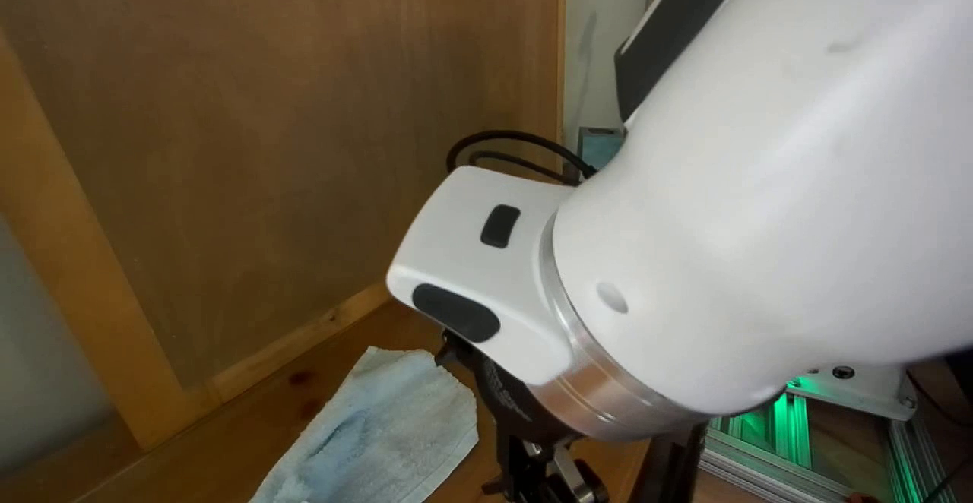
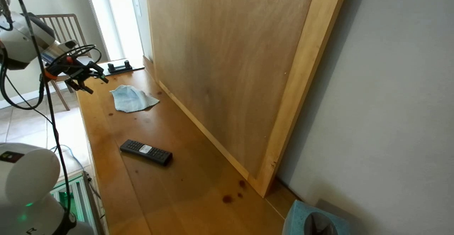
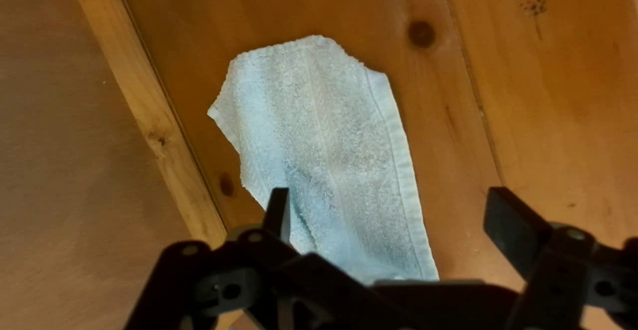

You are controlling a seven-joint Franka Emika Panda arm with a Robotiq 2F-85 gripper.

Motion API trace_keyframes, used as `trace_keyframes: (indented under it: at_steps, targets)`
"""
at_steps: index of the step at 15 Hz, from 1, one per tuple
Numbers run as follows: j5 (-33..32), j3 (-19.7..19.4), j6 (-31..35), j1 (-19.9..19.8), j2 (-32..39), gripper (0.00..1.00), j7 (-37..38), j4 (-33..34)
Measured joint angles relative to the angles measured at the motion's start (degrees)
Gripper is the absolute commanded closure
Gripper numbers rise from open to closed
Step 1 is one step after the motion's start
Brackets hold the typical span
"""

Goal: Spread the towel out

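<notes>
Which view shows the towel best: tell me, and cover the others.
The wrist view: the towel looks large from above, texture clear, though the gripper hides part of it. In an exterior view the towel shows whole but small; in an exterior view the frame's bottom edge crops the towel.

Pale blue-white towel [image 3: 339,155], wrinkled, edges uneven, lying on wooden table [image 2: 198,181]
</notes>
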Motion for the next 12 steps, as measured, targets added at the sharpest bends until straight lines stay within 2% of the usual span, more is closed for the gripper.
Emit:
trace_keyframes:
  at_steps: [4, 5, 7, 12]
  targets:
    - [4.7, -0.9, 4.4, -2.2, -2.2, 0.0, 1.0, -1.1]
    - [5.5, -1.1, 5.4, -2.8, -2.8, 0.25, 1.1, -1.9]
    - [6.3, -1.5, 7.9, -4.2, -4.3, 0.34, 1.2, -4.0]
    - [6.5, -2.0, 17.1, -7.9, -7.3, 0.7, 3.4, -11.0]
